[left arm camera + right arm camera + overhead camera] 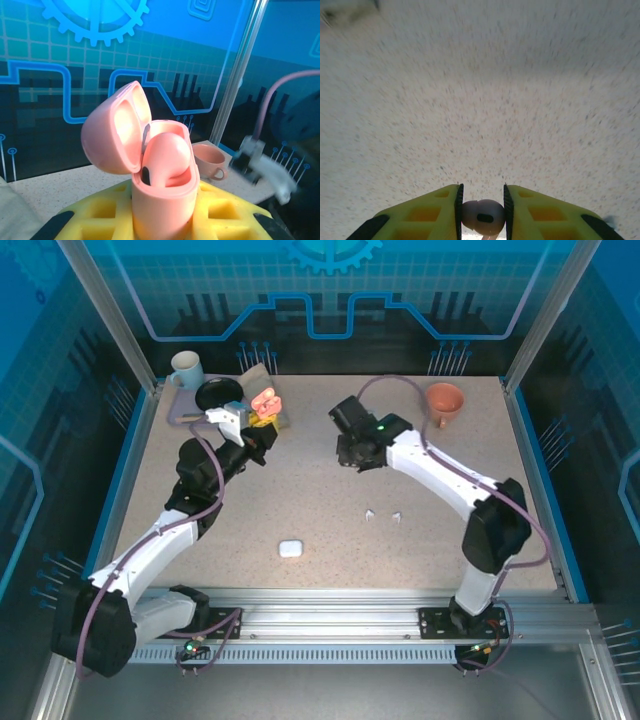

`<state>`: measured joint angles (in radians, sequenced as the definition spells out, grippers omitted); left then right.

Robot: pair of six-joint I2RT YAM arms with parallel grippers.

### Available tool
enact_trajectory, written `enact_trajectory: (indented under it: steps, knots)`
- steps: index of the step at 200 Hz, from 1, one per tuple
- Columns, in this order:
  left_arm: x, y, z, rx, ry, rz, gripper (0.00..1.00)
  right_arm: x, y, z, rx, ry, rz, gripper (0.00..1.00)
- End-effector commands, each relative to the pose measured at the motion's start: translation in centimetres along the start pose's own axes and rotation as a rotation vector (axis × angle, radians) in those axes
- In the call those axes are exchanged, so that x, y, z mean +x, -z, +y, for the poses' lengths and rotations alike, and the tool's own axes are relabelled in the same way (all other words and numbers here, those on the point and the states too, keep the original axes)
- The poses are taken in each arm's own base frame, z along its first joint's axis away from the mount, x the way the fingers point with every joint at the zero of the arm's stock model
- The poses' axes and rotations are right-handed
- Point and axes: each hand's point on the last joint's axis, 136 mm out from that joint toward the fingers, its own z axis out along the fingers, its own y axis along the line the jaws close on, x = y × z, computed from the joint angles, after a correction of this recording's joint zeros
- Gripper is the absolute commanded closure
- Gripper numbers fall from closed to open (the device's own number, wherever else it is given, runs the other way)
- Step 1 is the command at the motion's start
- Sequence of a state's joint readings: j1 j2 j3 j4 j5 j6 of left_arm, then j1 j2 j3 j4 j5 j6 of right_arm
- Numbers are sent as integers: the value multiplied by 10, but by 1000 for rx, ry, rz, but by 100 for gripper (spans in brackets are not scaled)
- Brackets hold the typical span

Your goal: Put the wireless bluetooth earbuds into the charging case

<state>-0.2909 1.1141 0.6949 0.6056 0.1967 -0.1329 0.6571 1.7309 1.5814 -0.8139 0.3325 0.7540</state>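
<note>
Earbuds (371,514): four counted. Two white ones lie loose on the tabletop (330,500), close together right of centre and apart from both claws. One pink bud (167,155) sits in a well of the pink case (160,200). A fourth bud (482,217), pale and of uncertain tint, is pinched between the yellow fingers (427,212) of the right claw (481,197), which has closed to the bud's width and hangs above bare tabletop.

Cases: two counted. The pink case stands upright with its lid swung back. It is clamped low on its body by the left claw (261,422), whose jaws are drawn in tight against it at the rear left of the tabletop. The white case (290,549) lies shut near the front edge, well apart from either claw.

Crockery: three pieces along the rear. There is one pale mug (186,368) and one black dish (220,392) at the left corner, and one pink cup (445,400) at the right.
</note>
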Motion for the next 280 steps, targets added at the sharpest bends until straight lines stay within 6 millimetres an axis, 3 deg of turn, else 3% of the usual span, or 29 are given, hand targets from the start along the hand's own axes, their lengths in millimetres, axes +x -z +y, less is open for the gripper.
enact_trajectory:
  steps: [1, 65, 110, 170, 231, 280]
  knots:
    - [-7, -7, -15, 80, 5, 10, 100, -34, 36, -2, -64, 22, -142, 71]
    - [20, -21, -54, 238, 4, 120, 100, -91, 132, 0, -240, 51, -435, 69]
    - [40, -29, -83, 335, 14, 185, 100, -112, 177, 9, -352, 64, -573, 69]
    - [39, -40, -111, 432, 24, 216, 100, -112, 209, 33, -534, 162, -729, 69]
    - [21, -53, -129, 496, 35, 200, 100, -99, 220, 48, -639, 280, -790, 69]
    - [11, -55, -132, 508, 42, 190, 100, -94, 223, 51, -662, 337, -811, 69]
